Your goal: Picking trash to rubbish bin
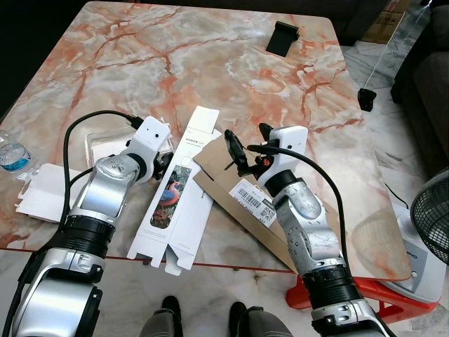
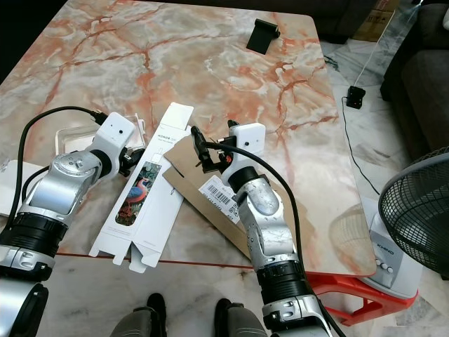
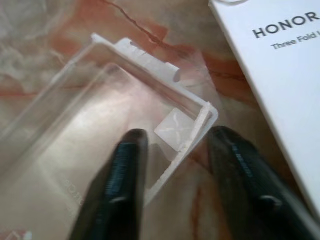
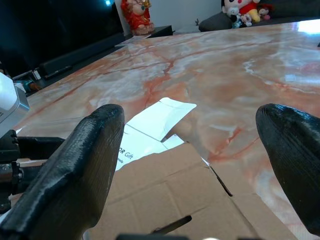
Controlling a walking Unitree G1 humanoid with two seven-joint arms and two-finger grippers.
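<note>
Overhead, left eye view: marble table point(image 1: 210, 63) carries a flattened white box point(image 1: 177, 193) with a flamingo print, lying lengthwise toward the near edge. A brown cardboard sheet point(image 1: 228, 179) with a barcode label overlaps its right side and is partly covered by the right arm. Left gripper point(image 1: 163, 163) sits at the white box's left edge, its fingers mostly hidden behind the wrist housing. A clear tray point(image 1: 105, 144) lies just left of it, half hidden by the arm. White paper point(image 1: 45, 191) lies at the table's left edge beside a water bottle point(image 1: 10, 153) cut off by the frame. Right gripper point(image 1: 242, 151) is held above the cardboard, fingers spread. A black stand point(image 1: 282, 38) sits at the far side. A fan point(image 1: 429, 217) is cut off at right

Right eye view: same layout; a black plug point(image 2: 355, 95) with a cord lies on the floor right of the table

Left wrist view: both fingers point(image 3: 120, 190) are parted, one on each side of the clear tray's corner wall; contact cannot be judged, image soft. The white box shows the lettering HONOR, cut off

Right wrist view: fingers point(image 4: 85, 175) wide apart, holding nothing, above the cardboard's flap; white box just beyond. Figurines at the far edge include a red-and-gold one and plush dolls
</note>
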